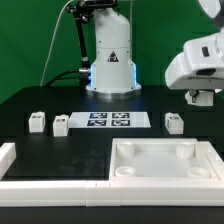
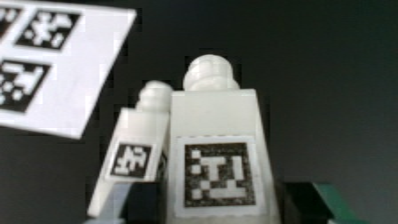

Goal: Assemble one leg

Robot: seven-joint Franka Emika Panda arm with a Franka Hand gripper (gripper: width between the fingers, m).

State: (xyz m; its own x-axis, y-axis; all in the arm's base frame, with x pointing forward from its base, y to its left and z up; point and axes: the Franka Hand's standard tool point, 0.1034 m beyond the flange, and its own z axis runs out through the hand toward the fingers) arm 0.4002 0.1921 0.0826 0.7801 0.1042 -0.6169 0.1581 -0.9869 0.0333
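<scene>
The base (image 1: 110, 45), upper centre of the frame, is a glossy white column with a black triangle sticker (image 1: 112, 57), a blue glowing ring (image 1: 110, 88) and black cables (image 1: 74, 40). Upper right, a rounded white wrist shell (image 1: 195, 62) carries a dark gripper (image 1: 200, 97).

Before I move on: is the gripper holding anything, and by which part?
Cannot tell: a leg fills the wrist view near the gripper, but no contact shows.
</scene>
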